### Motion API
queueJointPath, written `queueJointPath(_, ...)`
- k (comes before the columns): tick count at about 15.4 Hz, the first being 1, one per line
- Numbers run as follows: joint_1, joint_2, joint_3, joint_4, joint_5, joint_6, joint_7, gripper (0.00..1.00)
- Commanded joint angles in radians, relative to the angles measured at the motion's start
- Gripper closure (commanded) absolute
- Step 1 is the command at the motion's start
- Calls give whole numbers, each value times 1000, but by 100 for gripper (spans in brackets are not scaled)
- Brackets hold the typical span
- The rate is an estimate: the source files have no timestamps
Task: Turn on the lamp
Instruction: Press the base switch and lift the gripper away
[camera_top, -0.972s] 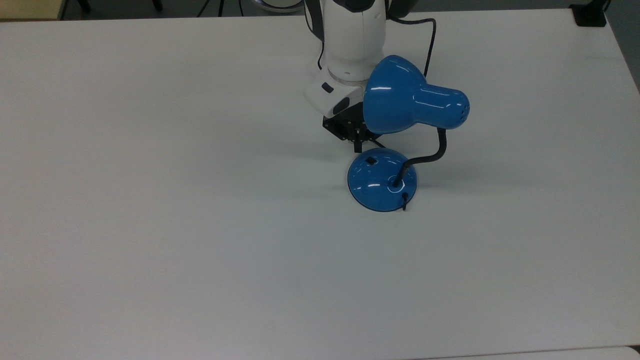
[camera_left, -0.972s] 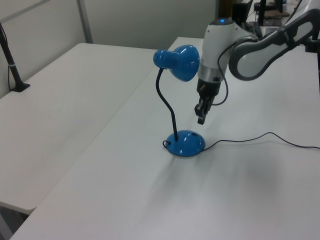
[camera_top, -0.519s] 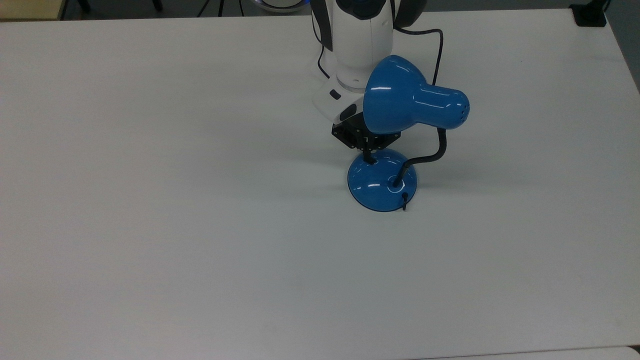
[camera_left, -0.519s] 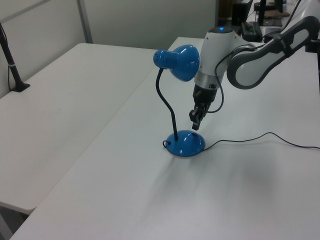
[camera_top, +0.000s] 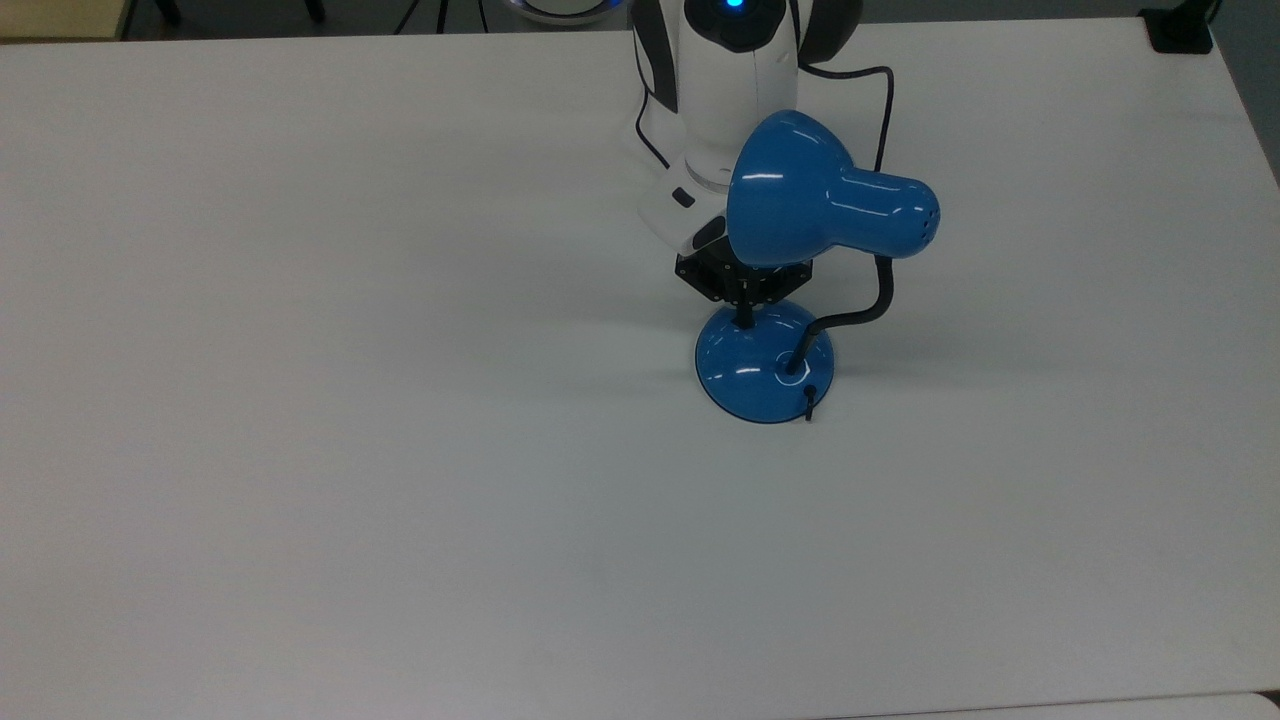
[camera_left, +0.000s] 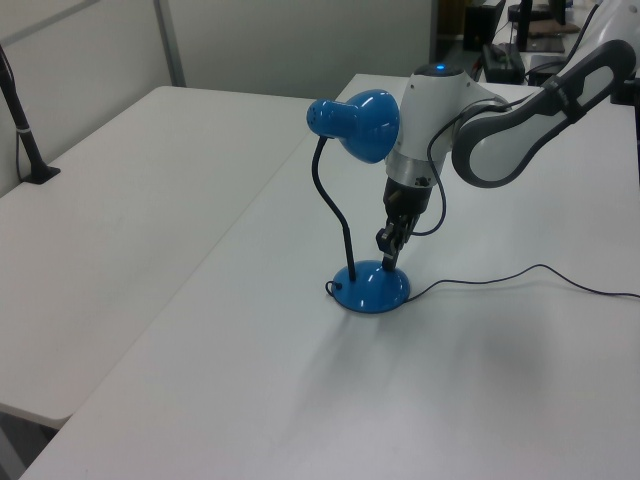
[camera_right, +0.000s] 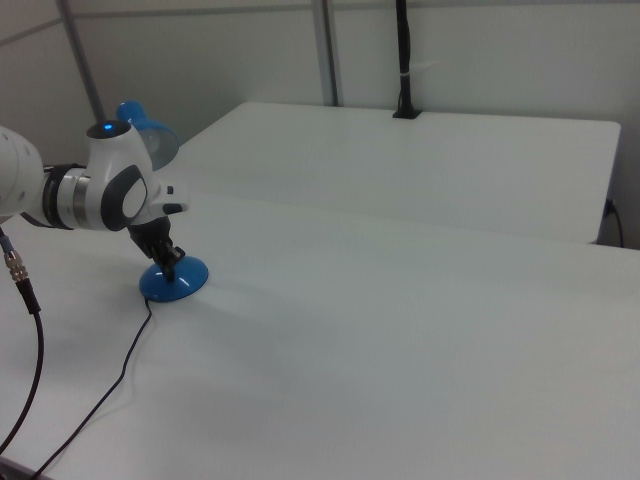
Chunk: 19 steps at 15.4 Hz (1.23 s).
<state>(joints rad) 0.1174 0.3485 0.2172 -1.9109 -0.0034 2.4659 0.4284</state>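
Note:
The lamp stands upright on the white table, with a glossy blue bell shade (camera_top: 800, 190), a black bendy neck (camera_top: 872, 305) and a round domed blue base (camera_top: 765, 365). My gripper (camera_top: 745, 318) points down with its fingers together, the tips touching the top of the base on the side nearest the arm. The small black switch is hidden under the tips. In the left view the gripper (camera_left: 386, 262) meets the base (camera_left: 370, 290) just under the shade (camera_left: 355, 125). In the right view the gripper (camera_right: 170, 268) rests on the base (camera_right: 175, 283).
A thin black cord (camera_left: 520, 275) trails from the lamp base across the table towards the left view's right. A second white table (camera_left: 130, 190) adjoins, with a black clamped post (camera_left: 25, 150). A black fixture (camera_top: 1180, 30) sits at the top view's far right corner.
My gripper has come down and moved towards the top view's right, from hovering beside the base to touching its top, covering the switch. The lamp has not moved.

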Motion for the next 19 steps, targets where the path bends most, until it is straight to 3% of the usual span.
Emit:
queueJointPath(1,16,32,-6,20,-6,50,27,100)
queueJointPath(6,28,47,-6,20,-12,56,27,100)
queueJointPath(9,19,2,-7,13,-14,6,18,100)
queueJointPath(13,-1,-101,-9,18,-15,-317,-81,100)
queueJointPath(16,-25,-163,-13,20,-15,-474,-155,99)
queueJointPath(18,-51,-222,-16,20,-15,-568,-209,94)
queueJointPath(19,-74,-258,-18,20,-14,-615,-242,86)
